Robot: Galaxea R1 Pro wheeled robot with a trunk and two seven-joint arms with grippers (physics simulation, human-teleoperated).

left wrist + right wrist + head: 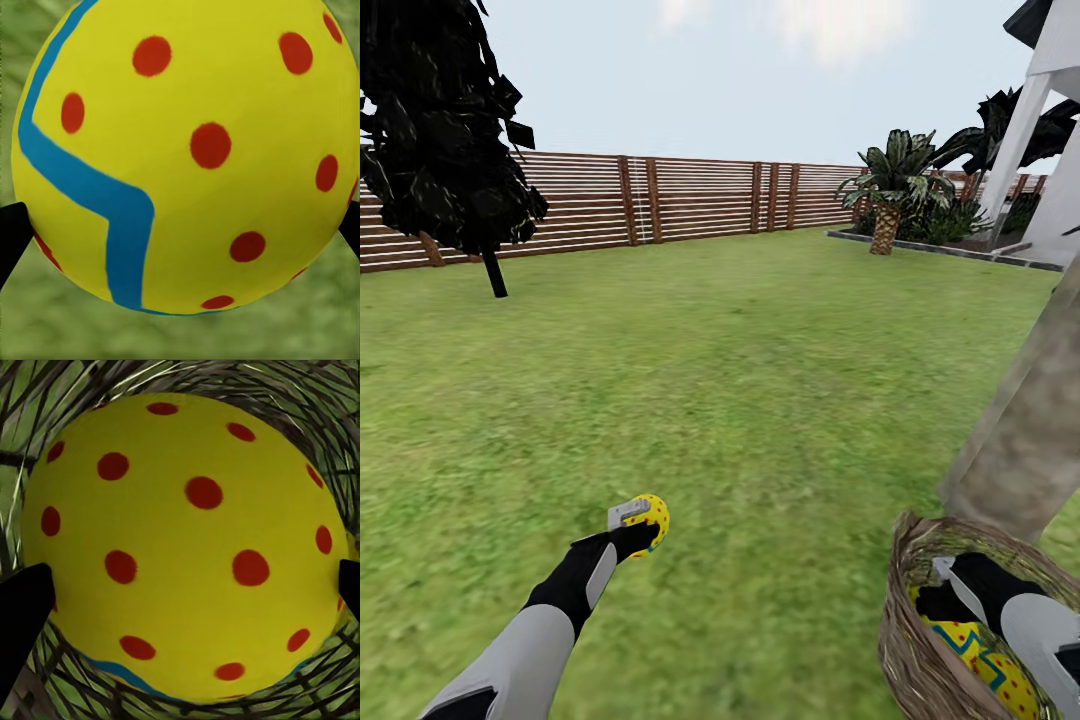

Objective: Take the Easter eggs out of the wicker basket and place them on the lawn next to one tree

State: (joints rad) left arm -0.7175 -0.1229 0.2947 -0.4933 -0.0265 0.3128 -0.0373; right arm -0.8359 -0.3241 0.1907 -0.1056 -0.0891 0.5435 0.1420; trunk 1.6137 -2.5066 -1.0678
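Easter eggs first: one sits between the jaws of the left gripper (643, 520), held out low over the lawn (760, 380), its yellow shell (187, 150) marked with red dots and a bent blue band. The dark fingertips (11, 232) press it at either flank, so the jaws are clenched on this egg. A second egg (187, 555) lies inside the wicker basket (905, 640) at the near right, and the right gripper (950, 590) reaches down into the basket over it; its fingertips (22, 607) flank the egg, but whether they already squeeze it I cannot tell. In the head view a banded egg (980, 650) shows in the basket beneath that arm.

The eggs look smooth, hard and rounded — likely light but slippery, apt to squirt out of a pinch off-centre. I would take hold across the widest middle, as the left jaws do. The basket is coarse brown weave, bucket-shaped, open enough for grass to show through.

Just behind the basket rises the thick, mottled grey-brown trunk of the tree (1030, 440). Beyond stretches short green grass — then a dark, ragged tree (440, 130), a palm (888, 195), and the slatted brown fence (700, 200).
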